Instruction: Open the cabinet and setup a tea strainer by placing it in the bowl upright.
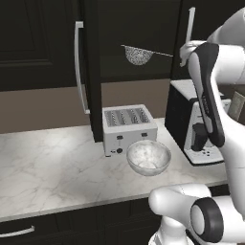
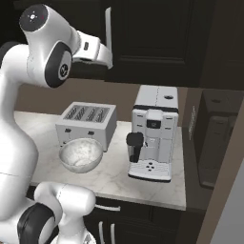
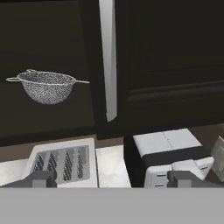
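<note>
Gripper [image 3: 112, 179] raised before the cabinet [image 1: 57, 43], fingertips [image 3: 41, 178] spread wide apart, gripping nothing. Just ahead, long silver bar handle [image 3: 107, 57] on a door edge. Inside the open cabinet, tea strainer [image 1: 138, 54]: fine grey mesh, thin wire handle pointing right. No legible writing anywhere. Below on marble counter [image 1: 48, 167], frosted bowl [image 1: 148, 157] touching the toaster [image 1: 128, 128]; coffee machine [image 2: 152, 136] near.

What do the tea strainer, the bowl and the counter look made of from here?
Tea strainer: looks like fine metal mesh, silvery grey and speckled, with a thin wire rim and handle. Bowl: probably frosted glass, whitish and translucent with cloudy marbling, though plastic can't be ruled out. Counter: looks like polished marble, pale with faint grey veins.
</note>
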You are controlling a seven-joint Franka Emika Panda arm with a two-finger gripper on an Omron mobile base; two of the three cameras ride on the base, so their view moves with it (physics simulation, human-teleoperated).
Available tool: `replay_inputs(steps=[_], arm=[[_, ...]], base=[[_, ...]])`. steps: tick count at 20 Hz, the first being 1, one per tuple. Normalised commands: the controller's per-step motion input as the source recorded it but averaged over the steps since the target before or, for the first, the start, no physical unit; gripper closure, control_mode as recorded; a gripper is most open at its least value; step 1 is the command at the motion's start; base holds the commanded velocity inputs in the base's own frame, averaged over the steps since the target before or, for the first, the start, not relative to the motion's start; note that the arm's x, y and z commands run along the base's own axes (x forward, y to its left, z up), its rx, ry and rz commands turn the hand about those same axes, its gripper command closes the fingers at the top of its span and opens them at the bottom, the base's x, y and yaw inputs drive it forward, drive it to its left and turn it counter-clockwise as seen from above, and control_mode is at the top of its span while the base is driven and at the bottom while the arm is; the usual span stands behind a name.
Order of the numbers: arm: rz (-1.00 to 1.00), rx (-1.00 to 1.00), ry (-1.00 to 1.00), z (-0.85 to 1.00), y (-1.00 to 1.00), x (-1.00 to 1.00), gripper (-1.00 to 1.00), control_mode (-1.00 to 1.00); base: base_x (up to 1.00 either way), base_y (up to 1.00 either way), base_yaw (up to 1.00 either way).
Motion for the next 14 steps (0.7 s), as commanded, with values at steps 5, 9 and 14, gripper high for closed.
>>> replay_inputs(steps=[5, 9, 14], arm=[[0.04, 0.0, -0.01, 0.09, -0.02, 0.34, -1.0, -1.0], [0.0, 0.0, 0.0, 0.11, -0.03, 0.21, -1.0, -1.0], [0.0, 0.0, 0.0, 0.01, -0.03, 0.19, -1.0, -1.0]], base=[[0.0, 0.0, 0.0], [0.0, 0.0, 0.0], [0.0, 0.0, 0.0]])
